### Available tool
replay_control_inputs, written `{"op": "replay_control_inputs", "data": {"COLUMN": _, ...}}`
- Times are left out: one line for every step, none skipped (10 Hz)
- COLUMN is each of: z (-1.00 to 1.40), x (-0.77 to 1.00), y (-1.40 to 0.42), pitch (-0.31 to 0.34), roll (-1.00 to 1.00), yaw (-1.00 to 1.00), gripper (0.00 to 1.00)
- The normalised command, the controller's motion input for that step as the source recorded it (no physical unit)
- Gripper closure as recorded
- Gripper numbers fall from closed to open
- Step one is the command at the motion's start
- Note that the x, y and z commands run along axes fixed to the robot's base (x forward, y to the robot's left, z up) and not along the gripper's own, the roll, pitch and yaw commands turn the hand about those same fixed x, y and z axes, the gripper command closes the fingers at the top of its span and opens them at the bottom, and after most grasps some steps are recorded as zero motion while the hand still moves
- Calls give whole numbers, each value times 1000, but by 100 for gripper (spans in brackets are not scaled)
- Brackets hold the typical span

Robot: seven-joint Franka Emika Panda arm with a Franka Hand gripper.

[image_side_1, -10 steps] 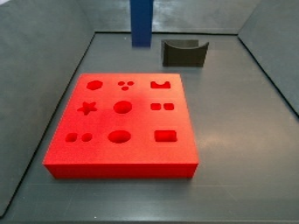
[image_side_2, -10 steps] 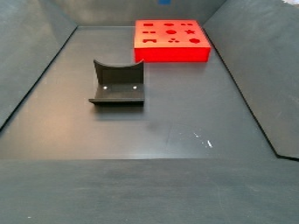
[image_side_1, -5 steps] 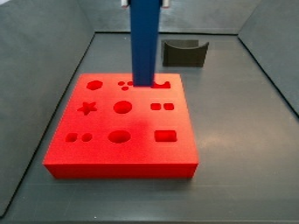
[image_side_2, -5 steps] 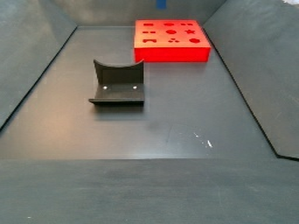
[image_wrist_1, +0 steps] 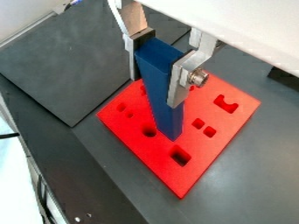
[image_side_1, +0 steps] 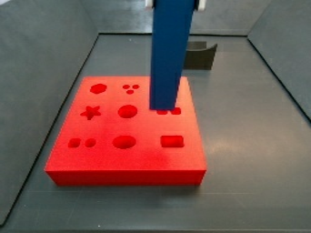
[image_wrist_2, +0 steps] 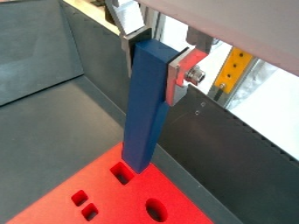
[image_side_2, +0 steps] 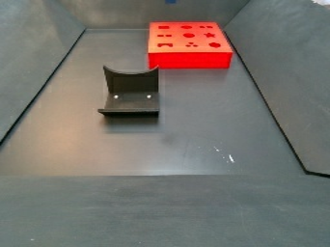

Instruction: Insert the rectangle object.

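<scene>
My gripper (image_wrist_1: 153, 90) is shut on the blue rectangle object (image_wrist_1: 162, 96) and holds it upright by its upper end. Both wrist views show it; in a wrist view the gripper (image_wrist_2: 152, 87) grips the bar (image_wrist_2: 142, 131) with silver fingers (image_wrist_2: 176, 83) on two opposite faces. In a side view the bar (image_side_1: 172, 55) hangs over the flat red block (image_side_1: 109, 150), and only a bit of the gripper (image_side_1: 176, 3) shows. Its lower end is by the right column's middle holes. I cannot tell whether it touches. In the side view with the red block (image_side_2: 190, 56) far off, only a bit of the bar's lower end shows at the top edge, and the gripper is out of view.
A small dark grey holder (image_side_1: 195, 56) with a curved notch stands behind the red block, apart from it; it also shows in a side view (image_side_2: 129, 92). Grey walls (image_side_1: 36, 100) close in the dark floor (image_side_2: 180, 145) on the sides.
The gripper has carried the blue bar from behind the block, over its back row, to the middle row on the right. The block and holder have not moved.
</scene>
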Motion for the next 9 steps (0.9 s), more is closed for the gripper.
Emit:
{"op": "replay_control_inputs", "data": {"z": -911, "x": 163, "y": -17, "pitch": -50, "roll": -119, "yaw": 91, "gripper": 100}}
{"op": "replay_control_inputs", "data": {"z": -769, "x": 214, "y": -123, "pitch": -54, "roll": -166, "yaw": 126, "gripper": 100}}
{"op": "replay_control_inputs", "data": {"z": -657, "x": 411, "y": -69, "pitch": -11, "roll": -220, "yaw": 111, "gripper": 100}}
{"op": "replay_control_inputs", "data": {"z": -620, "x": 437, "y": 0, "pitch": -11, "roll": -217, "yaw": 83, "gripper": 100}}
{"op": "replay_control_inputs", "data": {"z": -57, "x": 43, "y": 0, "pitch": -13, "roll": -31, "yaw": 100, "gripper": 100}}
{"op": "replay_control_inputs", "data": {"z": 0, "x": 0, "y": 0, "pitch": 9, "roll": 1, "yaw": 0, "gripper": 100}}
{"op": "replay_control_inputs", "data": {"z": -143, "x": 0, "y": 231, "pitch": 0, "roll": 139, "yaw": 137, "gripper": 100}}
{"op": "replay_control_inputs", "data": {"z": -171, "x": -9, "y": 269, "pitch": -20, "roll": 180, "yaw": 157, "gripper": 100}}
{"op": "replay_control_inputs", "data": {"z": -109, "x": 0, "y": 166, "pitch": -3, "roll": 163, "yaw": 131, "gripper": 100}}
